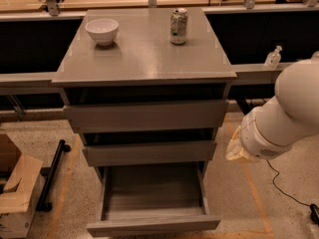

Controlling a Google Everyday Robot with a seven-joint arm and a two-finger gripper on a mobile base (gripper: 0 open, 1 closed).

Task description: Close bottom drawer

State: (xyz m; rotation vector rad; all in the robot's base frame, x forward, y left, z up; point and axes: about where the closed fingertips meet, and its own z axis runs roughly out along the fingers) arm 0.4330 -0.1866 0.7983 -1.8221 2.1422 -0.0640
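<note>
The bottom drawer (152, 225) of the grey wood-grain cabinet stands pulled far out, its shallow grey box open and empty. Its plain front panel is at the lower edge of the camera view. Above it are the mid-width drawer front (149, 153) and the widest drawer front (145, 115), both nearly shut. My white arm (284, 116) comes in from the right, level with the middle drawer and apart from the cabinet. The gripper itself is in view.
A white bowl (102, 31) and a drink can (178, 26) stand on the cabinet top (144, 59). A cardboard box (15, 188) and a black bar (52, 173) lie on the floor at left. A cable (289, 190) runs on the floor at right. A small bottle (272, 57) stands on the rail behind.
</note>
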